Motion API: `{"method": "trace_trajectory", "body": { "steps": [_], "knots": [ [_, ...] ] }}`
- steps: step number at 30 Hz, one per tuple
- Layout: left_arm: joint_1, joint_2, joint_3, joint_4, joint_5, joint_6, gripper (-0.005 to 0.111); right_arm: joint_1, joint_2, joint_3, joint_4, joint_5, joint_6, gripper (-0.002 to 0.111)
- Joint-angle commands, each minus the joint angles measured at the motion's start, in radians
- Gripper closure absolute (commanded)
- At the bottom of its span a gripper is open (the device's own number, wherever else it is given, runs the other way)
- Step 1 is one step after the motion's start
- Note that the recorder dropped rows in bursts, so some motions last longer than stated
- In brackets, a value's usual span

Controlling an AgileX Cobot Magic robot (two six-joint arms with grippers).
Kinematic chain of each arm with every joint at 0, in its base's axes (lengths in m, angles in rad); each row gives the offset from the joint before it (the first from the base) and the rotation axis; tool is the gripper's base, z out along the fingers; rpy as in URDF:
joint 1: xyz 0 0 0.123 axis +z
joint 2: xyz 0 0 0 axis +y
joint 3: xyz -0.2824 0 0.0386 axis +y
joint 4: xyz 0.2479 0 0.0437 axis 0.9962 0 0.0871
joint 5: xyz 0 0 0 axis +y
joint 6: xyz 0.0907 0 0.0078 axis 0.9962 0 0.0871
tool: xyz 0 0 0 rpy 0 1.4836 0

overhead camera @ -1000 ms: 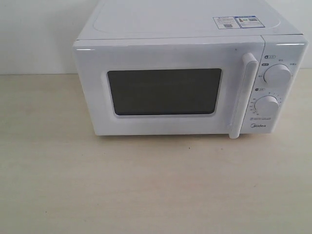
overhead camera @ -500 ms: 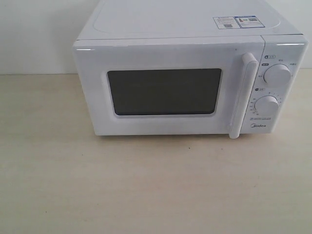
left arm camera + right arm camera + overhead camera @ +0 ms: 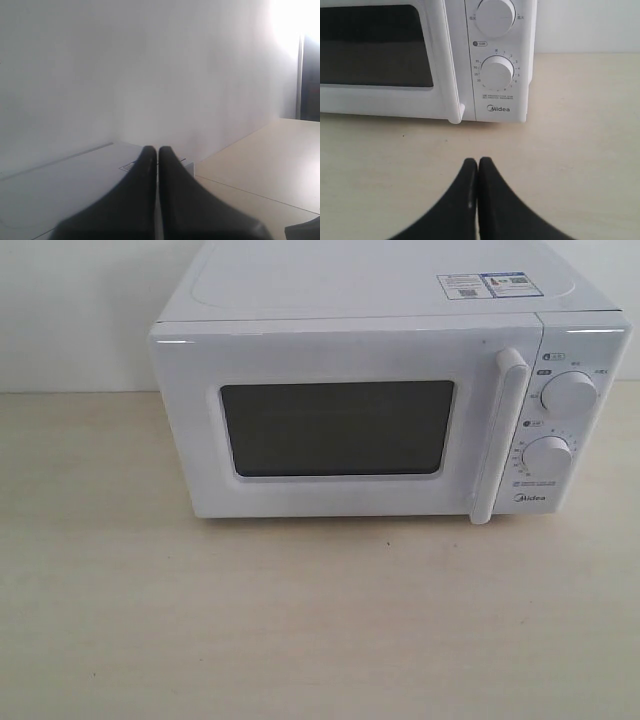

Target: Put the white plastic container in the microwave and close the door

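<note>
The white Midea microwave [image 3: 360, 410] stands at the back of the table, stickers on its top. Its door [image 3: 335, 428] with the dark window is closed, and the vertical bar handle [image 3: 497, 435] sits beside two round dials [image 3: 570, 393]. No arm shows in the exterior view. My left gripper [image 3: 158, 151] is shut and empty, raised over a white flat surface [image 3: 60, 185] facing a wall. My right gripper [image 3: 478, 163] is shut and empty, low over the table in front of the microwave's [image 3: 445, 60] dial panel [image 3: 497, 72]. The white plastic container is out of view.
The pale wooden table [image 3: 300, 620] stretches in front of the microwave. A white wall [image 3: 70, 310] rises behind it. In the left wrist view a second tabletop [image 3: 270, 160] and a dark doorway [image 3: 310, 80] lie beyond.
</note>
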State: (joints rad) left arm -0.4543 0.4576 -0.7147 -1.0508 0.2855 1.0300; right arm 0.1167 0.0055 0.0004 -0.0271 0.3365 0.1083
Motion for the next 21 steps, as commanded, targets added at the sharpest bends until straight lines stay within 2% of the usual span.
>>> {"method": "trace_trajectory", "body": {
  "steps": [1, 17, 21],
  "knots": [
    [-0.008, -0.008, 0.004, -0.007, -0.004, -0.006, 0.103, -0.007, -0.005, 0.0, -0.004, -0.001, 0.001, 0.109],
    [-0.008, -0.008, 0.004, -0.005, -0.004, -0.001, 0.103, -0.007, -0.005, 0.0, -0.004, -0.001, 0.003, 0.109],
    [-0.008, -0.036, -0.002, 0.136, -0.031, 0.094, 0.103, -0.007, -0.005, 0.0, -0.004, -0.001, 0.007, 0.109]
  ]
}}
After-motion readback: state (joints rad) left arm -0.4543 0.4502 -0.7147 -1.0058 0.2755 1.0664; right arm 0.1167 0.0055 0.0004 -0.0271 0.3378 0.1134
